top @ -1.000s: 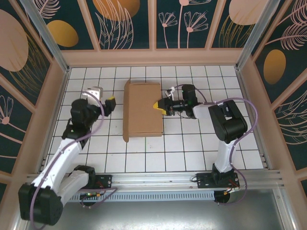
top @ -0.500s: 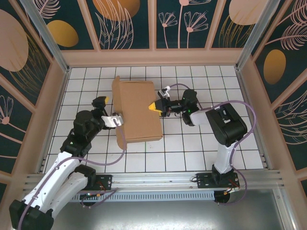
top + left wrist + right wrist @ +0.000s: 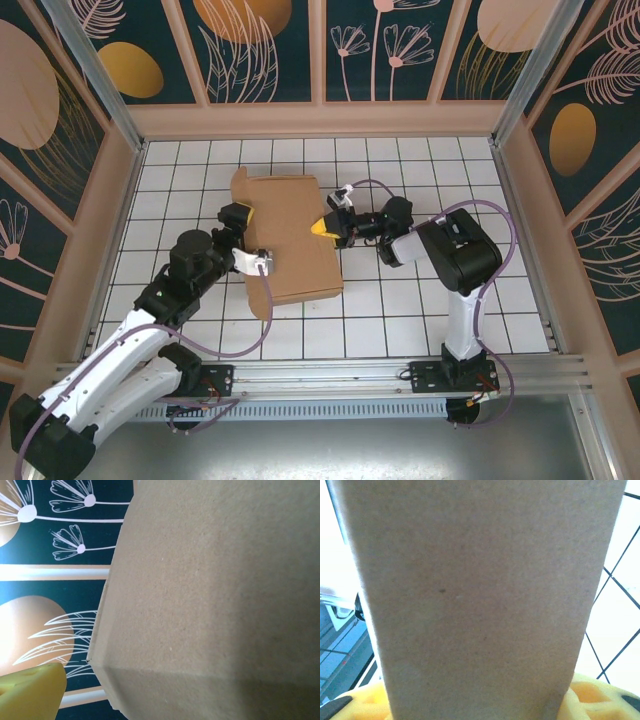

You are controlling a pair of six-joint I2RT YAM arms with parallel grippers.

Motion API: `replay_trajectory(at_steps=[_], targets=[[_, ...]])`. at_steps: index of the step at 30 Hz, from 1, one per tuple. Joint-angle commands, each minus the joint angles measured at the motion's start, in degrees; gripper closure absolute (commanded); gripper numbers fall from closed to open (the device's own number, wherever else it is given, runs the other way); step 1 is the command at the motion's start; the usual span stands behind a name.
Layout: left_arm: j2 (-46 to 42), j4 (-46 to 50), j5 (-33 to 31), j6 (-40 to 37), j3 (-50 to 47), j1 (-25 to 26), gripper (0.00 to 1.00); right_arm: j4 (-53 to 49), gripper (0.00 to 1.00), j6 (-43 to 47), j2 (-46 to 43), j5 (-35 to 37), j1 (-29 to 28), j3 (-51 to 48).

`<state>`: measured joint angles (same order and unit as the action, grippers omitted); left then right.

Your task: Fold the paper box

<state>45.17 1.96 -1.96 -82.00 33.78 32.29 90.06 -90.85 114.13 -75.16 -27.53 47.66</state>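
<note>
Here the box [image 3: 290,240] lies mid-table as a flat slab of plain brown cardboard. It is turned a little askew to the white grid of the table [image 3: 400,320] and sits between the two arms. A small tab sticks out at its far-left corner, and a narrow strip along its left edge pokes past the near-left corner. The right jaws pinch the box at the middle of its right edge. From above, a yellow pad [image 3: 322,226] sits right on that edge, and in the right wrist view the cardboard rises from between two yellow pads [image 3: 592,700], close before the camera. The left jaws are spread wide at the box's left side, with a yellow-tipped finger [image 3: 237,213] toward the far end and the pale wrist camera nearer, over the edge. In the left wrist view the one yellow pad [image 3: 30,692] in sight stands clear of the cardboard, and a crease runs across the board's lower part. Whether the wrist camera touches the box I cannot tell.
</note>
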Motion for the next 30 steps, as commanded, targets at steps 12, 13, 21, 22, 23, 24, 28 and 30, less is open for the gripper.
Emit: replay_trajectory(at_steps=[12, 13, 21, 22, 23, 24, 28, 30], targets=[[-0.7, 6.8, 1.0, -11.0, -0.6, 2.7, 0.02, 5.3, 0.61, -4.5, -2.3, 0.6, -3.2, -1.4], [-1.1, 6.2, 1.4, -9.9, -0.6, 2.8, 0.01, 4.8, 0.62, -4.4, -2.7, 0.8, -3.3, -1.6], [-5.8, -3.9, 4.0, 0.1, -5.0, 3.2, 0.34, -21.5, 0.68, 11.8, -10.8, 2.4, -3.3, -0.7], [-6.2, -4.1, 4.0, 0.8, -5.0, 3.2, 0.43, -27.7, 0.69, 16.2, -12.2, 2.8, -3.4, 0.1], [-6.5, -4.0, 4.3, 0.7, -5.2, 3.3, 0.45, -35.3, 0.69, 21.2, -13.8, 3.4, -3.5, 1.3], [-6.7, -3.6, 4.6, -0.1, -5.4, 3.2, 0.45, -42.5, 0.69, 25.7, -15.1, 4.1, -3.5, 2.7], [-7.5, -3.1, 5.9, -2.1, -5.6, 3.2, 0.44, -56.7, 0.69, 34.1, -17.2, 5.5, -3.5, 7.0], [-8.5, -3.3, 6.6, -2.9, -5.5, 3.1, 0.36, -58.1, 0.69, 34.1, -17.8, 5.2, -4.6, 7.9]])
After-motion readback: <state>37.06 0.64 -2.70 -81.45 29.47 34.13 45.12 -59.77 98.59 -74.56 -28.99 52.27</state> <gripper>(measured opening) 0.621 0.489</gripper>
